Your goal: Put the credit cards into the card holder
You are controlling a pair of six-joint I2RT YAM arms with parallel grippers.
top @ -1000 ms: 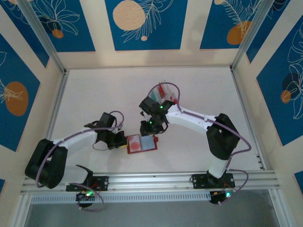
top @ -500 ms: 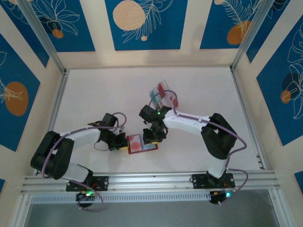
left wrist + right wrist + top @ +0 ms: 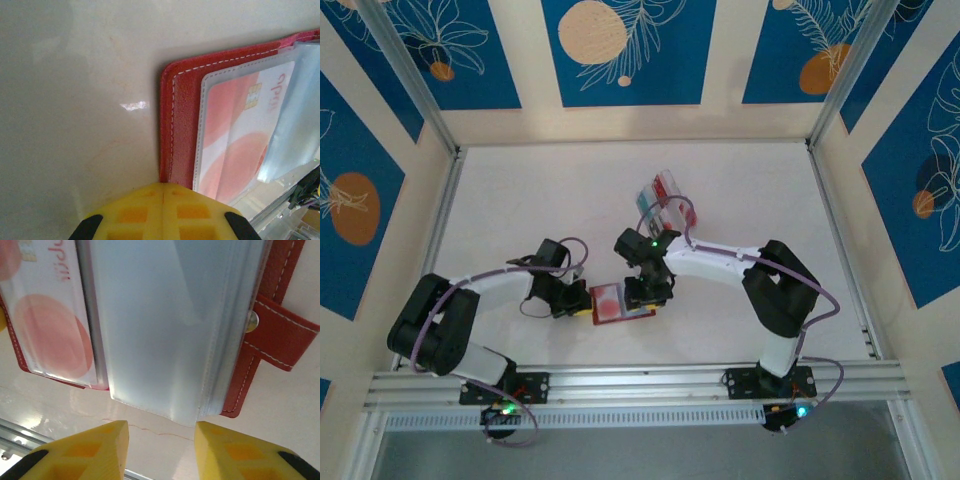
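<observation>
With the card holder (image 3: 618, 303) lying open at lower centre of the top view, keep the closed left gripper (image 3: 162, 194) pressed at its left edge while the right gripper (image 3: 160, 434), fingers apart and empty, having dropped from just behind onto its right edge, parts the clear pockets (image 3: 160, 325).

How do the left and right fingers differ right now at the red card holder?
The left fingers are pressed together; the right fingers stand apart. The left fingers sit at the card holder's stitched red edge, beside the pocketed pink card; the right fingers sit by the clear pockets near the closing tab. Both pairs are yellow, and neither visibly holds anything.
</observation>
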